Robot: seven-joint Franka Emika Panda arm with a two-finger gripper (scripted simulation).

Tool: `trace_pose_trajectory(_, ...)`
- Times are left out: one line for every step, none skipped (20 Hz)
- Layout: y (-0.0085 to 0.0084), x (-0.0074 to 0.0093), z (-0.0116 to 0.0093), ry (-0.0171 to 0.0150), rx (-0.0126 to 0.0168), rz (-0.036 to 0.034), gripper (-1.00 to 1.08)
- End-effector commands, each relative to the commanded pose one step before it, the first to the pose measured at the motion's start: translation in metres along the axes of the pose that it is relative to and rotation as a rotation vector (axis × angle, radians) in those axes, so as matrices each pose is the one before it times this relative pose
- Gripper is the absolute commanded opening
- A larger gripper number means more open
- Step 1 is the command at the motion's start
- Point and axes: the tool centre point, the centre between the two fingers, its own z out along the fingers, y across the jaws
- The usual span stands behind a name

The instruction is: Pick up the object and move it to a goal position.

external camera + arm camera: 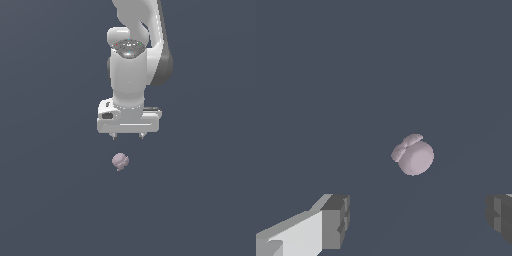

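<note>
1. The pinkish blob [120, 161] sits alone on the dark floor, just below the middle of the exterior frame, nothing touching it.
2. The claw [128, 135] hangs above it, spread wide, likely readying a straight descent; the blob lies slightly toward the exterior view's left of its centre.

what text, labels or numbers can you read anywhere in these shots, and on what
None: no readable text in either view.
The arm's wrist cap shows faint coloured specks, too small to read as marks.
The gripper, its fingers and the object are plain, with no label, brand or number.
</note>
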Motion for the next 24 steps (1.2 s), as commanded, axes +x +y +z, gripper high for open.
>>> trace_pose_trajectory(0.00001, 0.0, 0.0, 0.0, 0.0, 0.0, 1.0)
trace_pose_trajectory(-0.00043, 0.00038, -0.00036, 0.00107, 0.00053, -0.00069, 1.0)
trace_pose_trajectory(-0.00128, 0.00109, -0.00115, 0.0033, 0.0017, -0.00207, 1.0)
trace_pose_trajectory(-0.00205, 0.0018, -0.00181, 0.0053, 0.00274, -0.00333, 1.0)
trace_pose_trajectory(-0.00287, 0.00249, -0.00254, 0.0074, 0.00382, -0.00466, 1.0)
trace_pose_trajectory(-0.00362, 0.00315, -0.00318, 0.0093, 0.00481, -0.00587, 1.0)
trace_pose_trajectory(-0.00337, 0.00293, -0.00294, 0.00863, 0.00447, -0.00548, 1.0)
trace_pose_trajectory(-0.00252, 0.00218, -0.00218, 0.00642, 0.00333, -0.0041, 1.0)
trace_pose_trajectory(-0.00164, 0.00143, -0.00142, 0.00419, 0.00217, -0.0027, 1.0)
trace_pose_trajectory(-0.00078, 0.00067, -0.00068, 0.00198, 0.00102, -0.00131, 1.0)
trace_pose_trajectory(0.00003, -0.00013, -0.0001, 0.0, 0.0, 0.0, 1.0)
trace_pose_trajectory(0.00083, -0.00061, 0.00084, -0.00218, -0.00112, 0.00145, 1.0)
trace_pose_trajectory(0.00023, -0.00018, 0.00033, -0.00069, -0.00024, 0.00136, 1.0)
trace_pose_trajectory(0.00012, 0.00006, 0.00042, -0.00034, 0.00016, 0.00291, 1.0)
trace_pose_trajectory(0.00021, 0.00007, 0.00063, -0.00053, 0.00023, 0.00444, 1.0)
trace_pose_trajectory(0.00027, 0.00004, 0.00089, -0.00086, 0.0002, 0.00587, 1.0)
trace_pose_trajectory(0.00045, 0.0, 0.00115, -0.00122, 0.00017, 0.00746, 1.0)
trace_pose_trajectory(0.00052, -0.00003, 0.0014, -0.00153, 0.00014, 0.00892, 1.0)
trace_pose_trajectory(0.00066, -0.00005, 0.00166, -0.00185, 0.00011, 0.01049, 1.0)
trace_pose_trajectory(0.00075, -0.00006, 0.0019, -0.00212, 0.00008, 0.01193, 1.0)
trace_pose_trajectory(0.00085, -0.00005, 0.00211, -0.00236, 0.00004, 0.01325, 1.0)
trace_pose_trajectory(0.00091, -0.00004, 0.00231, -0.00256, 0.00002, 0.01457, 1.0)
trace_pose_trajectory(0.00099, -0.00002, 0.00255, -0.00278, -0.00001, 0.0161, 1.0)
trace_pose_trajectory(0.00108, 0.0, 0.00278, -0.00301, -0.00007, 0.01758, 1.0)
